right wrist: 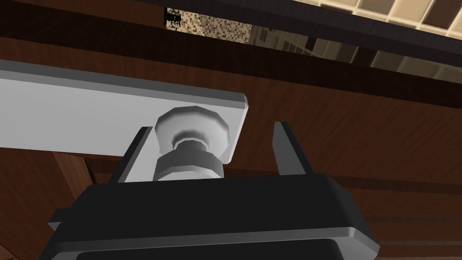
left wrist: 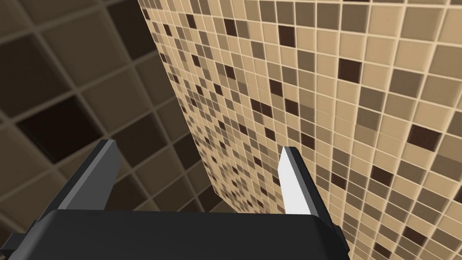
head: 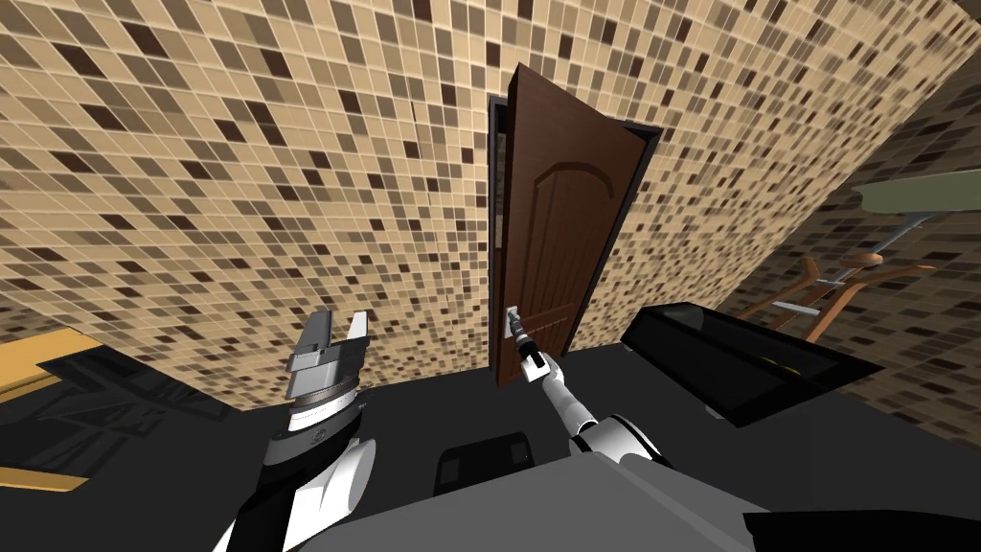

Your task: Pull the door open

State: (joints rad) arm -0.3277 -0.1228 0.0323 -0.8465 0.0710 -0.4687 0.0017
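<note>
A dark brown panelled door [head: 556,240] stands ajar in the tiled wall, its free edge swung out of the dark frame toward me. A light grey plate [right wrist: 67,117] on the door [right wrist: 338,135] carries a round grey knob [right wrist: 191,126]. My right gripper [right wrist: 212,149] is at that knob, open. The knob sits between the fingers, close against one finger [right wrist: 135,153] and apart from the other. In the head view the right arm reaches out to the handle plate [head: 511,319]. My left gripper [head: 335,326] is raised at my left, open and holding nothing [left wrist: 198,171].
A black box-like unit [head: 747,364] stands right of the door, close to my right arm. Behind it are a curved wooden frame [head: 843,287] and a pale tabletop [head: 920,192]. A yellow surface [head: 38,364] lies far left. The floor is dark, with a small dark block [head: 484,460].
</note>
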